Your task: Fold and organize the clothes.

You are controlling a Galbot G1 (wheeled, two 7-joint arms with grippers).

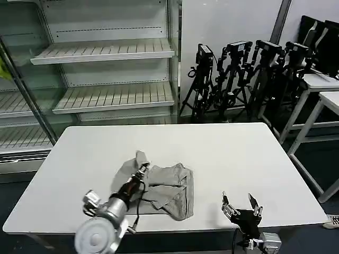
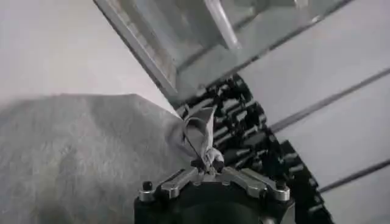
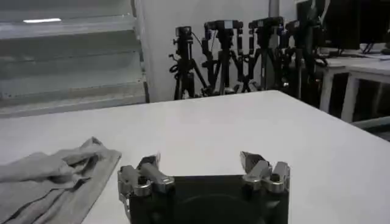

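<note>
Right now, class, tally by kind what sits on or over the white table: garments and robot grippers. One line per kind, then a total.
Grey shirt: 1, crumpled on the white table.
Grippers: 2, the left gripper pinching a fold of the shirt, the right gripper open near the table's front edge.
Total: 3

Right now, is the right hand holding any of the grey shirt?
No. The right hand is open over bare table, apart from the grey shirt, which the left hand pinches.
</note>
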